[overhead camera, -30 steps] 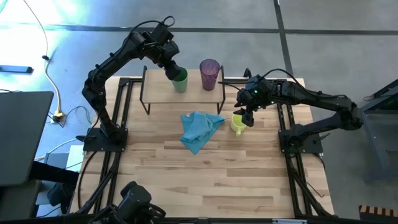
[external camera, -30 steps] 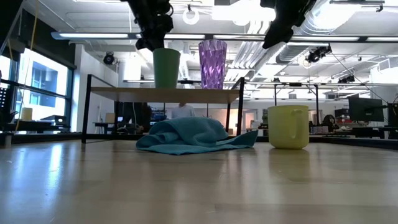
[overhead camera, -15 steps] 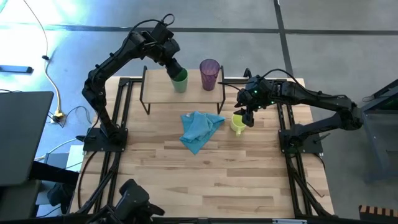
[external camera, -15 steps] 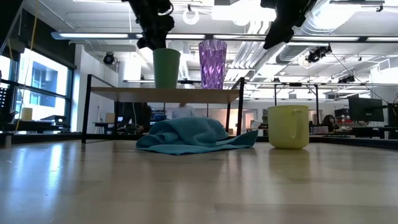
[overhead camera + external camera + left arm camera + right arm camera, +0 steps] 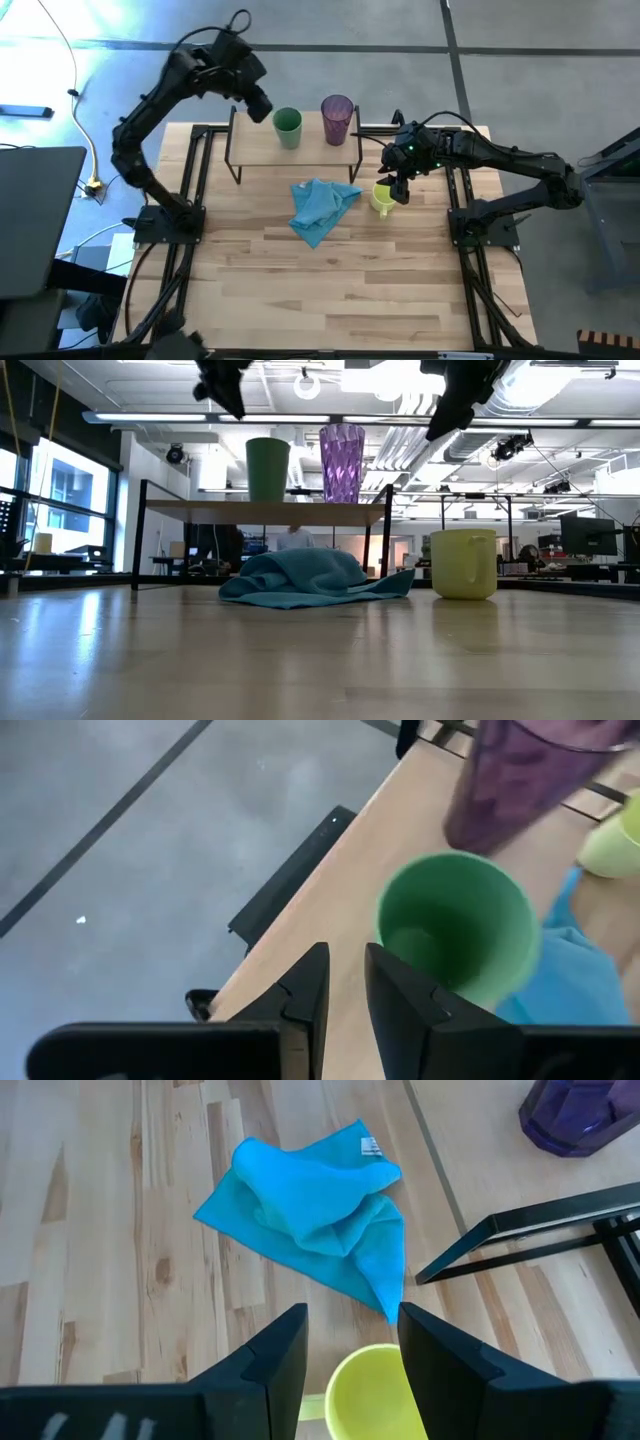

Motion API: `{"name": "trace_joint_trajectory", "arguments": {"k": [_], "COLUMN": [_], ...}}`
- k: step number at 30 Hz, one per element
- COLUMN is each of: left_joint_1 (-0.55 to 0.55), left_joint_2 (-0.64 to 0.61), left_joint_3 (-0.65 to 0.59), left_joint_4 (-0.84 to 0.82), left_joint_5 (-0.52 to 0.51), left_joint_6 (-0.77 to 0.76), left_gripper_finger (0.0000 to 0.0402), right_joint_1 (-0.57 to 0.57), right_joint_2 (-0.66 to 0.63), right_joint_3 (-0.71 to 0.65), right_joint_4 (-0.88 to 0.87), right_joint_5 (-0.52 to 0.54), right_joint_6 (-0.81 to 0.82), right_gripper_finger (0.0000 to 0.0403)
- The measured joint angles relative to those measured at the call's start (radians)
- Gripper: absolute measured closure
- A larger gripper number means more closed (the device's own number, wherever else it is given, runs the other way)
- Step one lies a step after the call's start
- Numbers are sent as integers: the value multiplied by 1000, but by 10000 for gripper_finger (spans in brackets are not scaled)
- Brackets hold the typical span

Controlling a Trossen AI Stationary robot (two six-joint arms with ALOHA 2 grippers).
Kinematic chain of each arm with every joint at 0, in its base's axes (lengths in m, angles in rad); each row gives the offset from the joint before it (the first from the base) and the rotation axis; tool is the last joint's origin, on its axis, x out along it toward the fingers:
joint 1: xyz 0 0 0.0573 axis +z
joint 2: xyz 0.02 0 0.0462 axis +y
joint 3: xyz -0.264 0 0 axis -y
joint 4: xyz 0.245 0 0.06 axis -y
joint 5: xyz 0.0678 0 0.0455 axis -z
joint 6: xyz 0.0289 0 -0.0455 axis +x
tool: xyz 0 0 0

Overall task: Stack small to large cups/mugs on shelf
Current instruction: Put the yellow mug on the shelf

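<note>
We see the green cup point(image 5: 288, 129) standing upright on the shelf point(image 5: 260, 150), with the purple tumbler point(image 5: 337, 119) just beside it on the same board, the two apart. The low view shows both rising side by side above the shelf's edge point(image 5: 265, 511) on its thin black legs, which the overhead picture cannot show in profile. The yellow mug point(image 5: 383, 197) sits on the table point(image 5: 330, 290) near the shelf's right end, next to the crumpled blue cloth point(image 5: 320, 208); from table height the mug point(image 5: 463, 562) stands clear of the cloth point(image 5: 310, 577).

The left gripper point(image 5: 257, 104) hangs above the shelf's left part, just beside the green cup and not touching it. Its wrist camera looks down into the cup's open mouth point(image 5: 458, 928), and there its fingers point(image 5: 305, 990) stand a narrow gap apart, holding nothing.

The right gripper point(image 5: 398, 190) hovers over the yellow mug. Its wrist view shows what the top view hides: the fingers point(image 5: 275, 1348) only partly open above the mug's rim point(image 5: 375, 1390), with the cloth point(image 5: 315, 1215) and the tumbler's base point(image 5: 580, 1115) beyond. The fingers do not touch the mug.
</note>
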Motion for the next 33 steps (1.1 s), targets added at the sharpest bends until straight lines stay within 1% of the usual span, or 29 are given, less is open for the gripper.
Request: {"name": "trace_joint_trajectory", "arguments": {"k": [7,15,23,27,33], "left_joint_1": [-54,-166,-260,-283,-280], "left_joint_2": [-118,-247,-386,-454,-557], "left_joint_3": [0,0,0,0,-12], "left_joint_4": [-136,-206,-261,-280,-294], "left_joint_5": [33,32,4,-2,10], "left_joint_6": [-9,-54,-120,-151,-166], "left_gripper_finger": [343,343,343,343,344], "right_joint_1": [0,0,0,0,0], "right_joint_2": [0,0,0,0,0], "right_joint_3": [0,0,0,0,0], "right_joint_4": [-17,-11,21,53,126], "right_joint_5": [0,0,1,1,1], "right_joint_6": [0,0,-11,-15,-16], "right_gripper_finger": [253,253,253,253,253]}}
